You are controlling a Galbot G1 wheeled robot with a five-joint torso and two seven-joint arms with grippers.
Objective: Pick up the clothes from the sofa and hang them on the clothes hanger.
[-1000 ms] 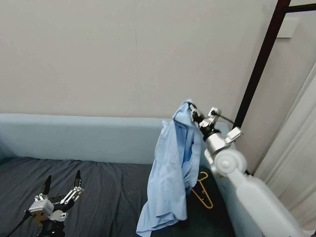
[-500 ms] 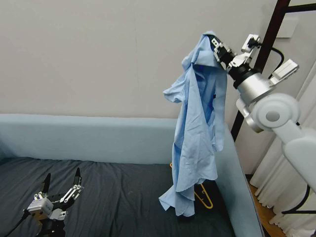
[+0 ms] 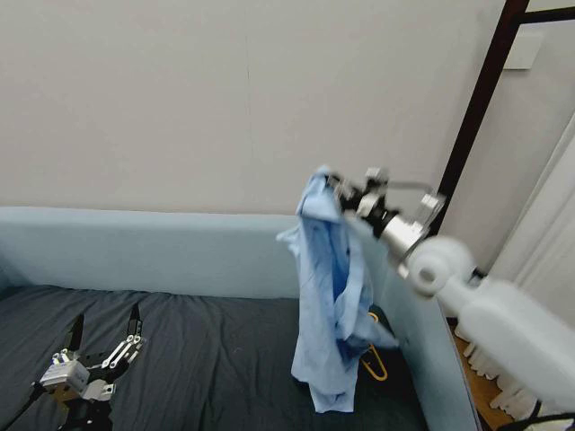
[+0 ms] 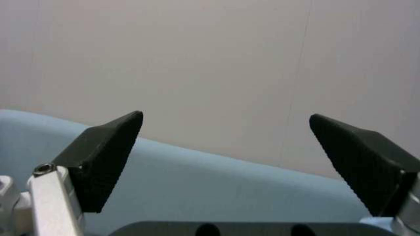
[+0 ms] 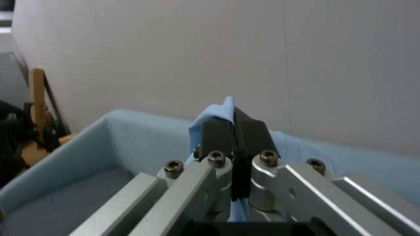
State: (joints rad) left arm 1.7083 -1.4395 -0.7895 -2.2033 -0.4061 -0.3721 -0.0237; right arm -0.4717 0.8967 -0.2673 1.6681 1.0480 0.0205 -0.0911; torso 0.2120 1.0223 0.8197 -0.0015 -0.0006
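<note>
Since 0.5 s ago the shirt [image 3: 332, 296] has come down from high beside the rack pole [image 3: 476, 108] and swung L; now it hangs over the R end of the sofa [image 3: 180, 251]. Hem sits near the dark seat, touching or not can't tell, w/ a yellow hanger [image 3: 377, 361] on the seat just behind. Fabric judged light, limp, quick to swing; best held at collar/shoulder so it drapes straight. R gripper [image 3: 334, 187]: pads pressed together, pinching a fold at the shirt's top. L gripper [image 3: 103, 337]: low over the seat, fingers spread wide, holding nothing.
</note>
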